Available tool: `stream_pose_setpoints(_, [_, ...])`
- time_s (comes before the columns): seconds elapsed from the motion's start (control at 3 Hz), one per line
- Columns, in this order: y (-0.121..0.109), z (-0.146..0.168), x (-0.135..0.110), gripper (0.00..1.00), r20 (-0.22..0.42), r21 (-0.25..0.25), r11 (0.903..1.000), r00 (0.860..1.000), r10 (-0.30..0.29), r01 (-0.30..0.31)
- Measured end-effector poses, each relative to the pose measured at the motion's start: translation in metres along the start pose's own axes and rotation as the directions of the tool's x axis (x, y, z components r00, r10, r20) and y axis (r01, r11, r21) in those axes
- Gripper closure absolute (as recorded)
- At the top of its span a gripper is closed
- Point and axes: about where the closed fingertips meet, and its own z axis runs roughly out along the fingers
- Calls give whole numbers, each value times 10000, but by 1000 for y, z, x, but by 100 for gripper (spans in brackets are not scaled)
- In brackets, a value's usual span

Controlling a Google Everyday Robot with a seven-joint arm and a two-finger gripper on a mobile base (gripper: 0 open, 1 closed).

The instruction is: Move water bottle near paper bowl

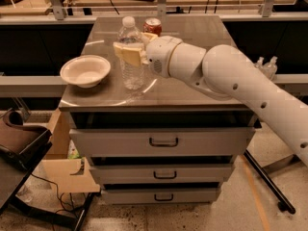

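The water bottle (131, 57) is tall and clear with a white cap. It stands upright on the grey cabinet top (192, 93), left of centre. My gripper (132, 48) is closed around its upper body, with pale yellow fingers (128, 53) across the front. The white arm reaches in from the right. The paper bowl (85, 70) is shallow and white. It sits at the left edge of the top, a short gap left of the bottle.
An orange-red soda can (153, 25) stands behind the bottle and the gripper. Two small clear white-topped bottles (267, 66) show behind the arm at the right. The cabinet has three drawers (163, 141). A dark chair (19, 143) and cardboard (65, 172) are at lower left.
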Motion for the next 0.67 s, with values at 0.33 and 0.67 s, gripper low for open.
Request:
stream_pose_setpoints(0.33, [12,10,4,100,65,-365,9993,9999,-116,118])
stream_pose_setpoints(0.67, [22,20,11,100,-173,-712,9970,9994,-306,293])
